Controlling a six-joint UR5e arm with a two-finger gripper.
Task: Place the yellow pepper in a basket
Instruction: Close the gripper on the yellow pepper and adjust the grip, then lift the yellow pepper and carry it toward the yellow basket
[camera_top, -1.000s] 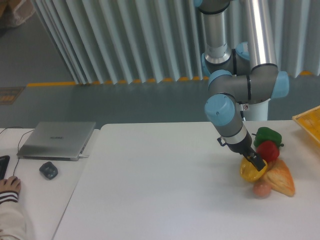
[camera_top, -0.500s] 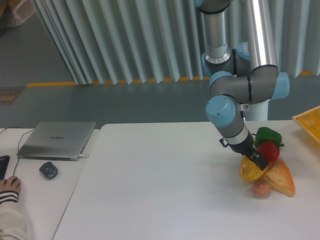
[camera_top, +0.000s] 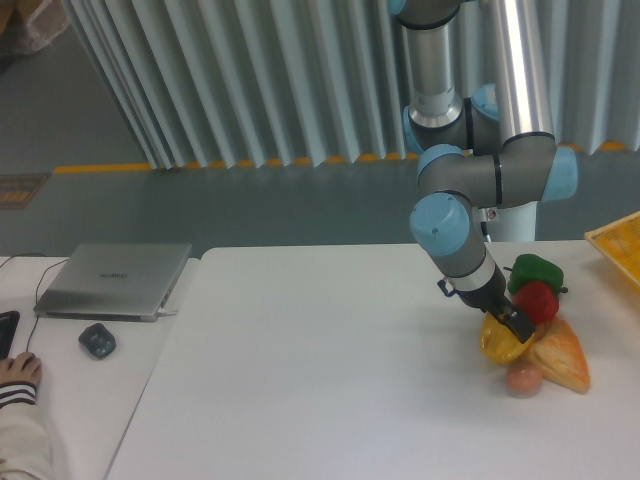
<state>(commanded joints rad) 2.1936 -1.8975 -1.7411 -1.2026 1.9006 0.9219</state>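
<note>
The dark two-finger gripper (camera_top: 515, 327) is over the top of the glossy, bright yellow, lobed bell pepper (camera_top: 501, 343); at this size I cannot tell how firmly, if at all, its jaws hold the pepper. The pepper sits on the white, matte table (camera_top: 320, 370) near its right edge, packed into a small heap: a shiny red pepper (camera_top: 539, 301) touches it at about one o'clock, a green pepper (camera_top: 535, 269) lies beyond that, a pale orange wedge-shaped food piece (camera_top: 561, 358) leans at three o'clock, and a small round tan item (camera_top: 523, 378), perhaps an egg or potato, lies at five o'clock.

By my reading the grasp is the step in hand. Next comes a straight lift clear of the neighbours, then a carry toward two o'clock, where a corner of the yellow-orange latticed plastic basket (camera_top: 618, 244) shows at the frame's right edge, well apart. The pepper's smooth, rounded skin may slip.
</note>
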